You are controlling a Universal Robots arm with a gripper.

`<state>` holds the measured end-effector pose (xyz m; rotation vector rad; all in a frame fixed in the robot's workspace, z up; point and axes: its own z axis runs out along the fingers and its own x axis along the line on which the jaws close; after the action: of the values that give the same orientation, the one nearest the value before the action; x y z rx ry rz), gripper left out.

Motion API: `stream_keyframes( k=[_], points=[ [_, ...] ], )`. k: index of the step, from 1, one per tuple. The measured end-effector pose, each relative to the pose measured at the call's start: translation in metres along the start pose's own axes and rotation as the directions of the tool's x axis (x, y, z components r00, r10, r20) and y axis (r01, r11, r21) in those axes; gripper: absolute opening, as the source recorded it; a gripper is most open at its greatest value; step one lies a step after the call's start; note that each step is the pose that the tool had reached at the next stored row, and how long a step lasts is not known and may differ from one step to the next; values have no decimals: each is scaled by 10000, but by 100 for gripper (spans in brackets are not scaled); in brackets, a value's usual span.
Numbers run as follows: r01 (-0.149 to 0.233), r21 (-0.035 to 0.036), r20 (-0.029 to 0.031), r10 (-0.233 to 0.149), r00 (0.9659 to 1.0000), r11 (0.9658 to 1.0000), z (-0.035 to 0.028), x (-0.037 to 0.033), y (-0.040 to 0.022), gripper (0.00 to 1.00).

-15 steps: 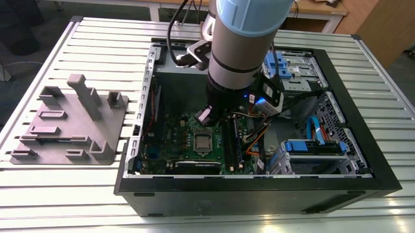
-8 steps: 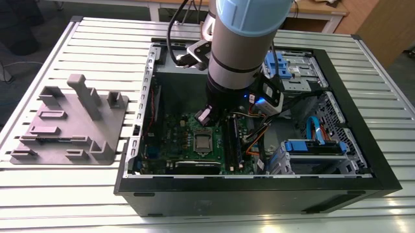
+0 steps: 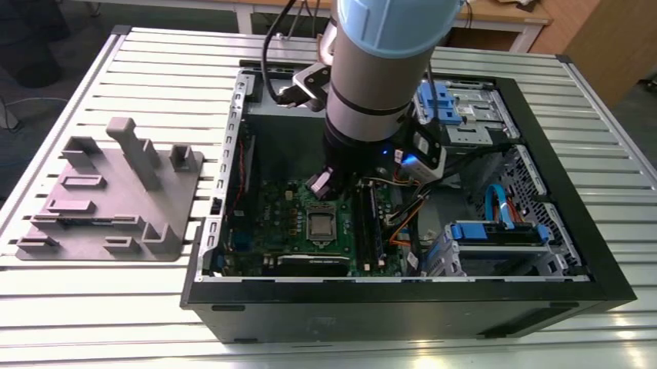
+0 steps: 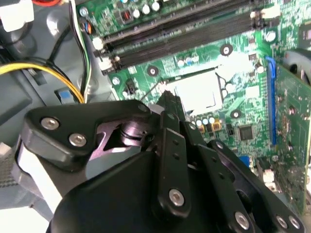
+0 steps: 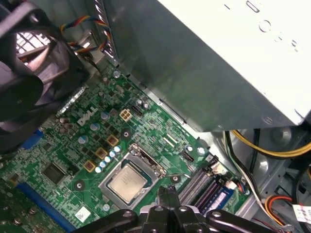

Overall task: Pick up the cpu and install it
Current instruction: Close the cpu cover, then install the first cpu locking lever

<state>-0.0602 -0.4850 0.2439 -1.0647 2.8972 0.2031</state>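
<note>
The cpu (image 5: 127,182) lies flat in the motherboard socket, its pale silvery top facing up inside the metal socket frame; in the second wrist view the cpu (image 4: 194,90) is glare-white. In the exterior view the cpu (image 3: 321,224) sits in the middle of the green motherboard (image 3: 272,238). My gripper (image 5: 167,193) hangs just above the board beside the socket's edge, with its dark fingers pressed together and nothing between them. In the second wrist view, the gripper (image 4: 167,104) tips end close to the socket's corner. The arm hides most of the gripper (image 3: 331,187) in the exterior view.
The open black computer case (image 3: 339,307) lies on a slatted white table. A grey metal power supply box (image 5: 218,63) and a black fan (image 5: 29,73) flank the socket. Memory slots (image 4: 184,39), yellow cables (image 4: 48,73) and blue drive cages (image 3: 493,231) are nearby. A grey parts fixture (image 3: 113,192) sits outside, at the exterior view's left.
</note>
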Motion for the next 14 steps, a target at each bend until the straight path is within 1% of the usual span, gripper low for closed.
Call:
stream_keyframes(
  k=[4,14],
  points=[
    [0,1,1,0,10000,10000,4,61,51,11],
    [0,1,0,0,10000,10000,4,70,58,11]
  ],
)
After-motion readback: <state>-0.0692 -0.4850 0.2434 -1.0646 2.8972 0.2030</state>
